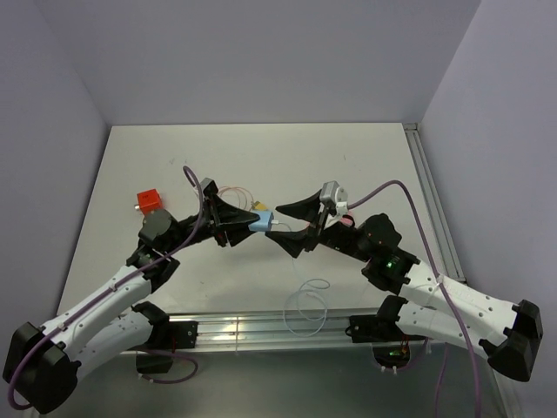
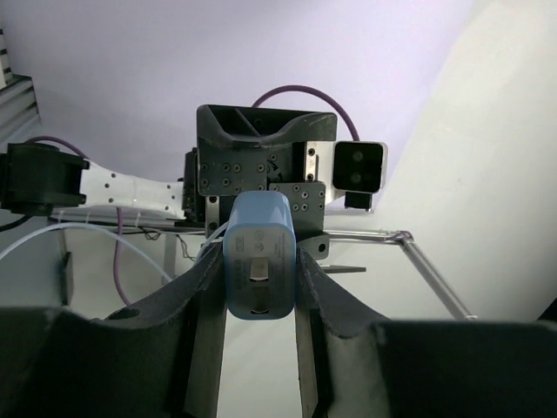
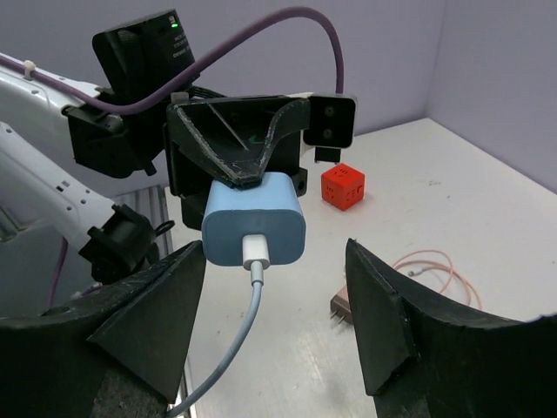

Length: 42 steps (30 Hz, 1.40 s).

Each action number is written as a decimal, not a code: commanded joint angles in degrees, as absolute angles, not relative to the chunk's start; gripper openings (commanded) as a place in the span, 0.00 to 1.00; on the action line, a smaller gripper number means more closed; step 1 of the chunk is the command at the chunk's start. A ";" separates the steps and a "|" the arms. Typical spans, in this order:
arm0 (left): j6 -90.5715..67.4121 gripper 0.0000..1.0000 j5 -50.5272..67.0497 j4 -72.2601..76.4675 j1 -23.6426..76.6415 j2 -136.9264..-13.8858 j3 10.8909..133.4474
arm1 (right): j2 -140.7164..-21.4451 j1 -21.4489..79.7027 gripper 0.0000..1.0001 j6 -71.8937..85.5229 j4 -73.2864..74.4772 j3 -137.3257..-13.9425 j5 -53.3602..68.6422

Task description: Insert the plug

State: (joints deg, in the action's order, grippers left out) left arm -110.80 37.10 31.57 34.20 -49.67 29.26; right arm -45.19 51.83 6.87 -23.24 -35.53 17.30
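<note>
A white surface (image 1: 261, 157) fills the space between pale walls. The left arm (image 1: 104, 305) and the right arm (image 1: 452, 300) reach in from the near edge and meet nose to nose over the middle of it.

The left hand (image 1: 246, 222) is closed narrow on a blue charger (image 3: 254, 218), one finger pressed to each of its side faces. It holds the charger up off the surface, with the port face turned toward the other arm.

The right hand (image 3: 274, 279) stands wide. Its two fingers (image 3: 165, 305) sit either side of the charger's front and touch nothing.

A white cable (image 3: 244, 322) hangs from the charger and drops between those fingers. In the top view it lies in loose loops on the surface near the rail.

A thin pink cable (image 3: 435, 266) curls on the surface beyond the left hand. A red cube (image 1: 149, 200) rests on the surface well to the left of the left hand.

The white plug (image 3: 254, 248) sits in the port at the middle of the charger's face, its body against that face. A small dark piece with two metal prongs (image 3: 338, 306) lies on the surface just beside the pink cable.
</note>
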 commanded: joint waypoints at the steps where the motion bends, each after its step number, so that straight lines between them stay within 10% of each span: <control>1: -115.84 0.00 36.12 37.69 34.36 -49.92 30.41 | -47.02 51.94 0.72 5.36 -32.69 -35.68 18.72; 42: -118.92 0.00 37.79 50.80 37.62 -54.93 31.46 | -50.71 52.12 0.50 10.28 -41.48 -35.95 22.94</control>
State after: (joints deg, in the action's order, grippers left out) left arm -113.89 37.58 45.89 37.26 -55.40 30.26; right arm -51.13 51.88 9.65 -37.95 -35.55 23.16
